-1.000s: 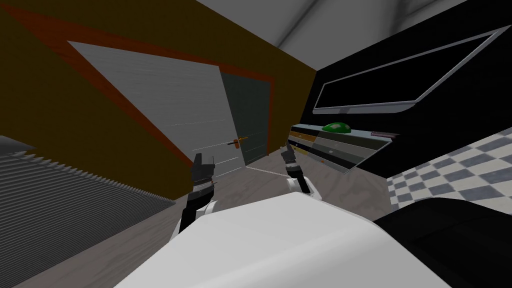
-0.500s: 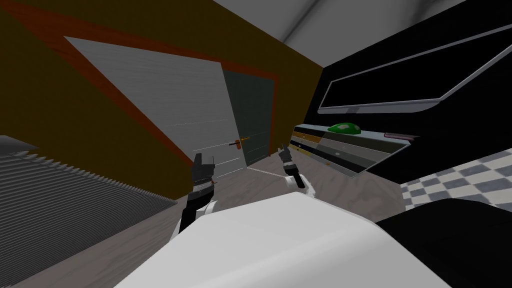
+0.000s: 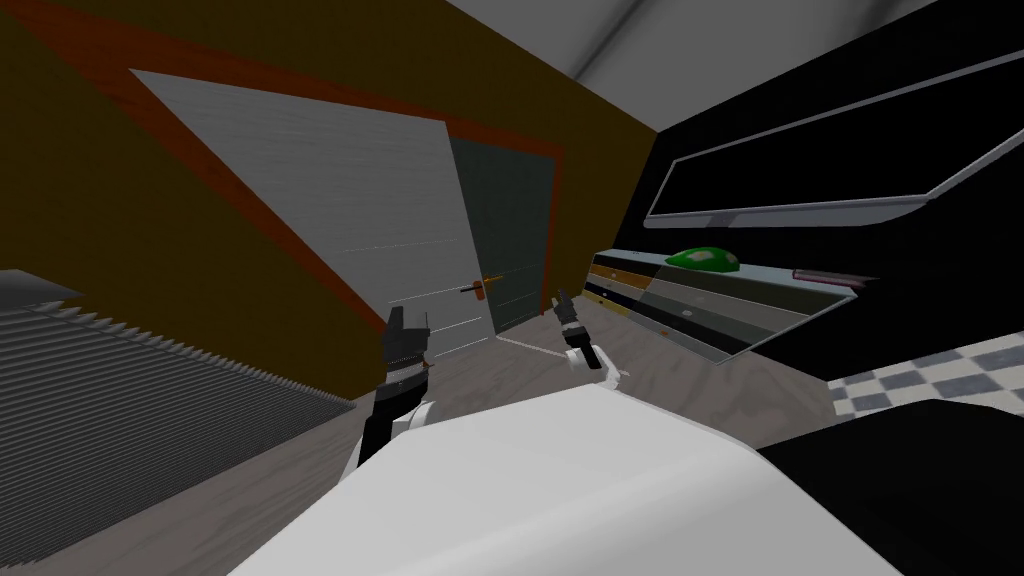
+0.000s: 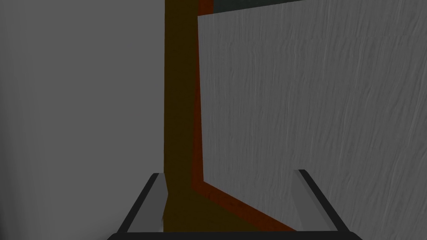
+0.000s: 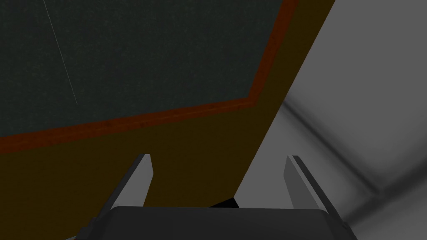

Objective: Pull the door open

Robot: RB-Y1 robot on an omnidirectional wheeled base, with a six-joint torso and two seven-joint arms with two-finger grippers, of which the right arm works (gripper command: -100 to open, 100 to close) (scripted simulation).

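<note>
A grey door (image 3: 340, 200) stands in a red-brown frame (image 3: 250, 185) in an ochre wall, with a small orange handle (image 3: 470, 289) at its right edge. Right of that edge is a dark grey-green panel (image 3: 510, 230). My left gripper (image 3: 407, 320) is raised in front of the door's lower part, short of it and left of the handle. Its wrist view shows it open (image 4: 227, 196), facing the door (image 4: 312, 104) and frame. My right gripper (image 3: 561, 298) is raised right of the handle, near the frame's right side. It is open (image 5: 217, 179) and faces the dark panel (image 5: 125, 54).
A long low cabinet (image 3: 700, 305) with drawers stands along the black right wall, with a green object (image 3: 703, 259) on top and a wide screen (image 3: 800, 190) above. A ribbed grey surface (image 3: 120, 380) lies at the left. Checkered floor (image 3: 930, 375) and a black bulk (image 3: 900, 480) are at the right.
The whole head view has shifted, with the cabinet and screen sliding right, so I have moved. My right gripper has gone a little left and up toward the door. The left arm is unchanged.
</note>
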